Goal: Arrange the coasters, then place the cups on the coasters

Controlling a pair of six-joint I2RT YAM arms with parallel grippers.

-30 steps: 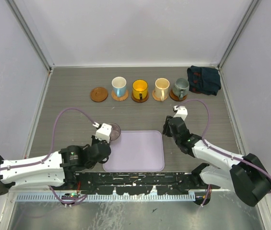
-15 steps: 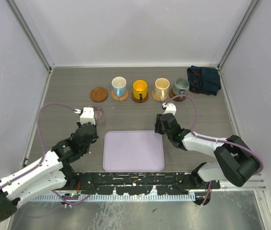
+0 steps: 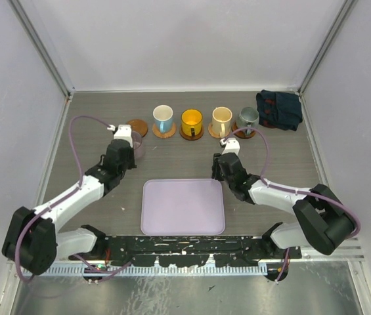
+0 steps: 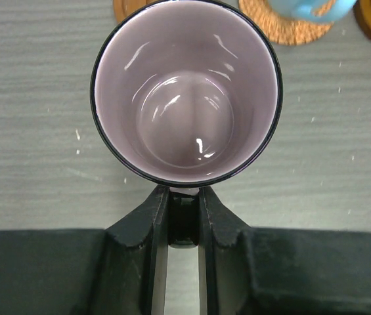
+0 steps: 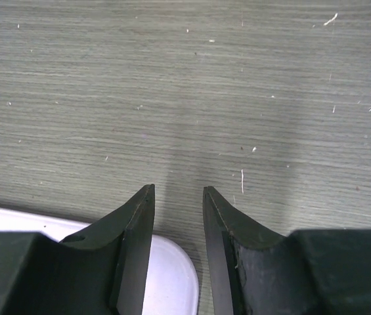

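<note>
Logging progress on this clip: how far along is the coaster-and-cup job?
Done: the coasters lie in a row, and four carry the blue cup, orange cup, cream cup and grey-green cup. In hand: the left gripper grips the purple cup by its handle, just short of the empty coaster. To do: set it down there and release. The right gripper is mostly closed, holding nothing.

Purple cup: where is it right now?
Top view, left side: the purple cup is held by its handle in the left jaws, just on the near side of the empty coaster, which lies left of the blue cup.
</note>
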